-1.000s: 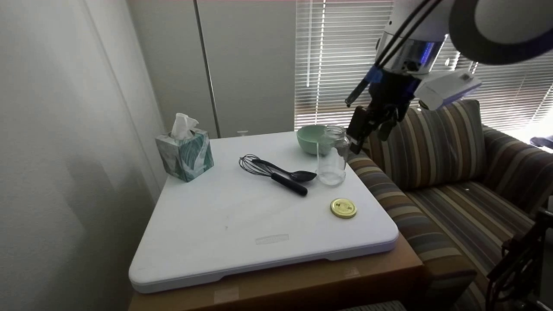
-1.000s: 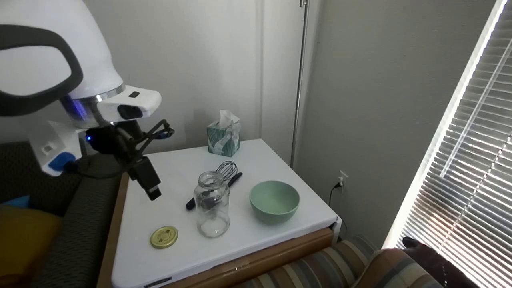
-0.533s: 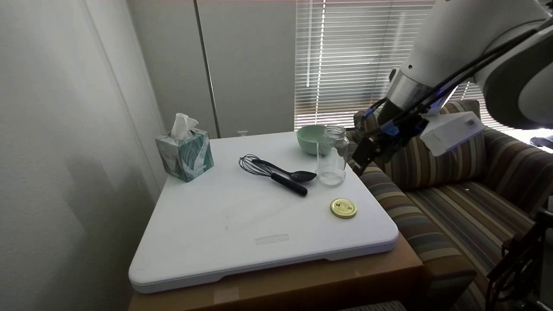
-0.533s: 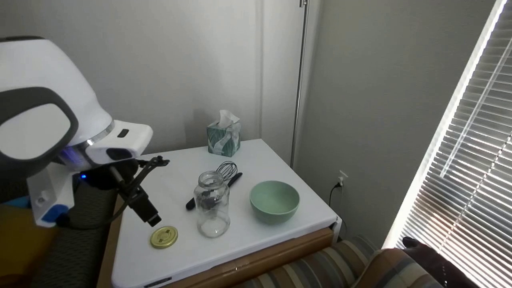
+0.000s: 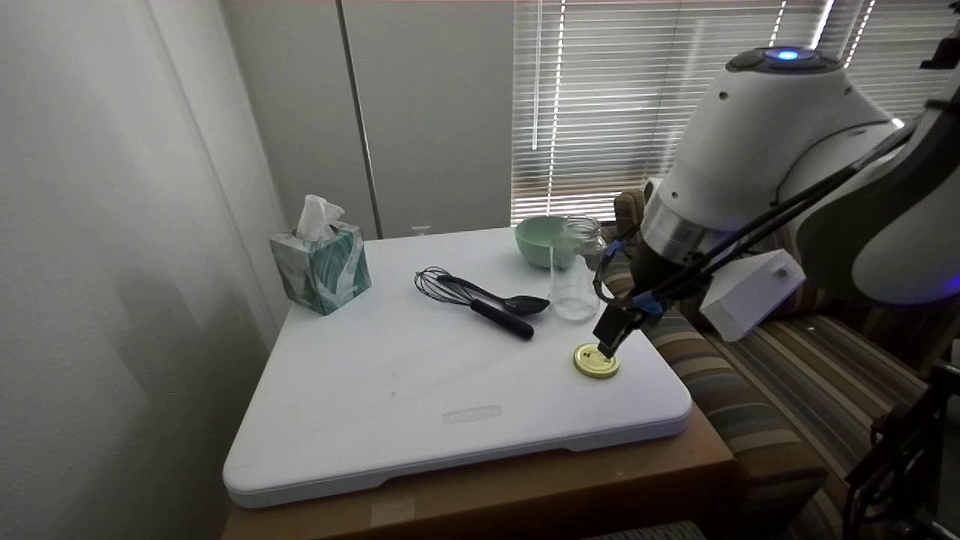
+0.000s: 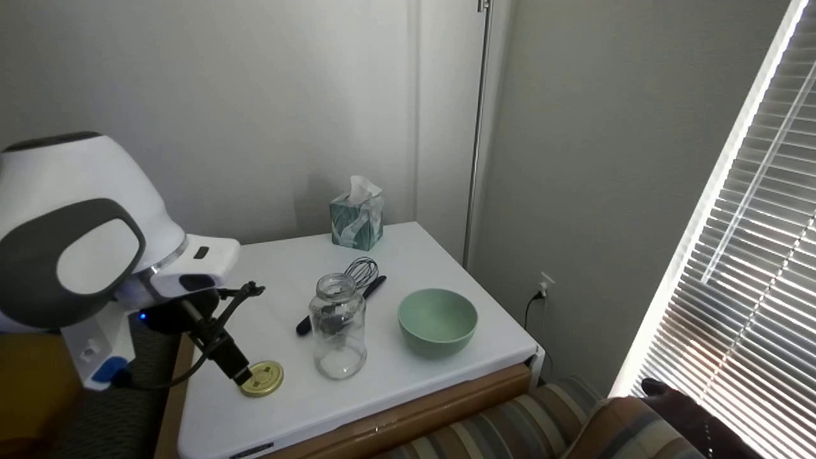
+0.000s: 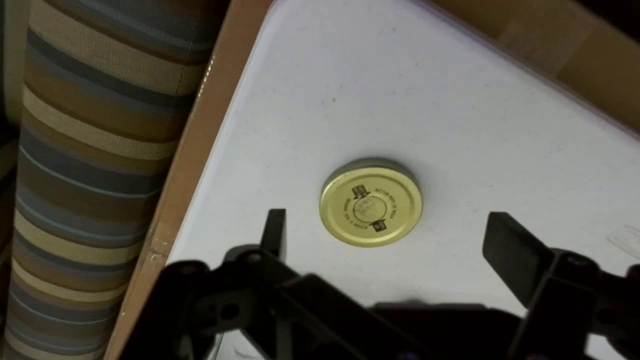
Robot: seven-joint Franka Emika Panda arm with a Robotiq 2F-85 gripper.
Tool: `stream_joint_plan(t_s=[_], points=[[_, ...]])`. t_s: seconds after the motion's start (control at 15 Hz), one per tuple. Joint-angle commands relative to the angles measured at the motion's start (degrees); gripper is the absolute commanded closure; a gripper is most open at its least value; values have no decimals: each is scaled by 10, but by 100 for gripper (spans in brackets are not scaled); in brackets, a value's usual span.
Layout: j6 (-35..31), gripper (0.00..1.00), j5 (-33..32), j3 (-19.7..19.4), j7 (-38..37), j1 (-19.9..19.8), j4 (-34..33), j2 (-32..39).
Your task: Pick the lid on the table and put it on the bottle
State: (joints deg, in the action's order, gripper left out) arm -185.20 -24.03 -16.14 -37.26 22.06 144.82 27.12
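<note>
The end effector (image 7: 387, 225), spread wide and empty, stands tilted near the lid (image 7: 370, 207); uneven closure could slide the lid across the worktop (image 7: 450, 115)

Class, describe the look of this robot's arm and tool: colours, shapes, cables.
The arm is white, smooth and rounded, with dark grey trim, a silver collar and a glowing blue light. Black cables with blue wrap run along it; the tool is black, with two blocky fingers.
</note>
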Motion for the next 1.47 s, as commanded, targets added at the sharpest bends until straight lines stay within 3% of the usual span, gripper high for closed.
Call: stream_joint_plan(t_s=[0.0,0.4,0.47,0.73,0.93,1.13,1.4], points=[[-13,0,4,-15,-6,29,-38,70],[-6,0,3,-25,-5,47,-91,137],[-9,0,97,-18,75,54,-91,145],[-4,0,212,3,160,37,-118,165],[-6,0,255,55,198,-22,-131,162],[3,0,271,139,225,-115,-143,161],[4,0,272,189,249,-180,-150,171]])
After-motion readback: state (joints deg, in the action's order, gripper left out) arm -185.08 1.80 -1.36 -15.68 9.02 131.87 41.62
